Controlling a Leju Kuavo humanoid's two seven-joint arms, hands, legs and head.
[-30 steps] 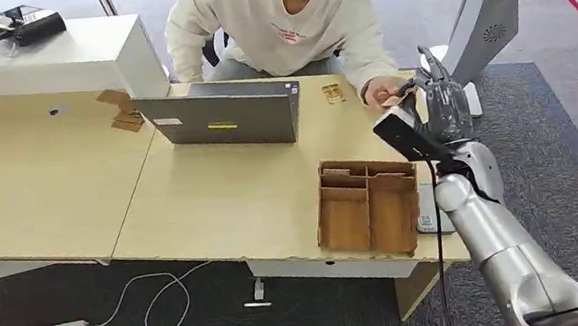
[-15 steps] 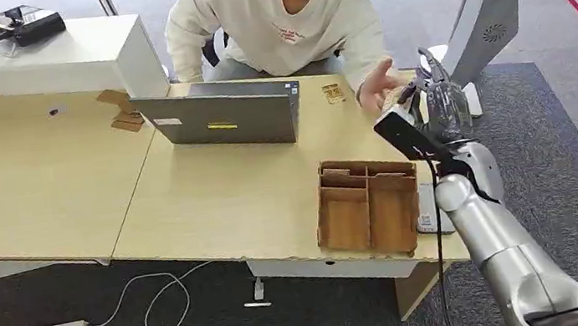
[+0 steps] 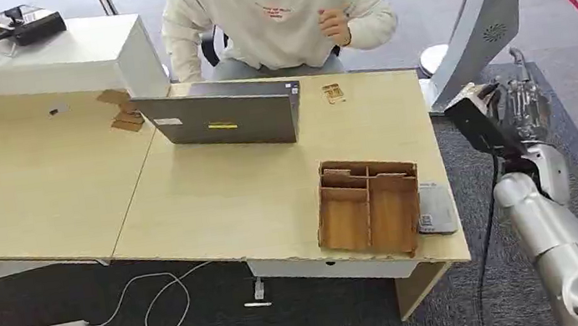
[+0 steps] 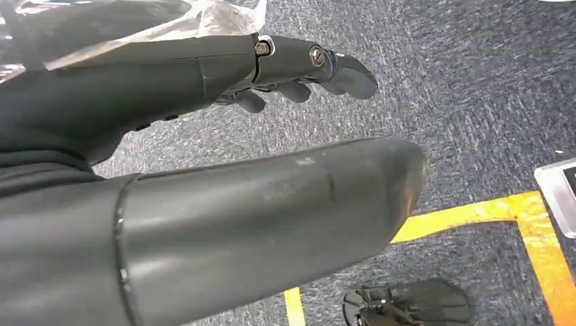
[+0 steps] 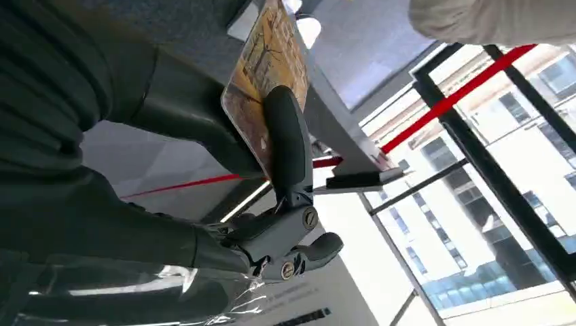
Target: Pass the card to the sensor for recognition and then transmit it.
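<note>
Card (image 5: 263, 81): lower face covered by a finger (image 5: 286, 146) of the right hand (image 5: 224, 170); printed design too blurred to read. Person (image 3: 276, 13): head cut off by frame top. Sensor (image 3: 436, 209): markings too small to tell.

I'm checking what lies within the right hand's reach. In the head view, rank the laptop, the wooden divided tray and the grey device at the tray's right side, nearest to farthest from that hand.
From the right hand, off the table's right edge:
1. Grey device, at the table's right edge beside the tray.
2. Wooden divided tray, just left of the device.
3. Laptop, at the table's far middle.
</note>
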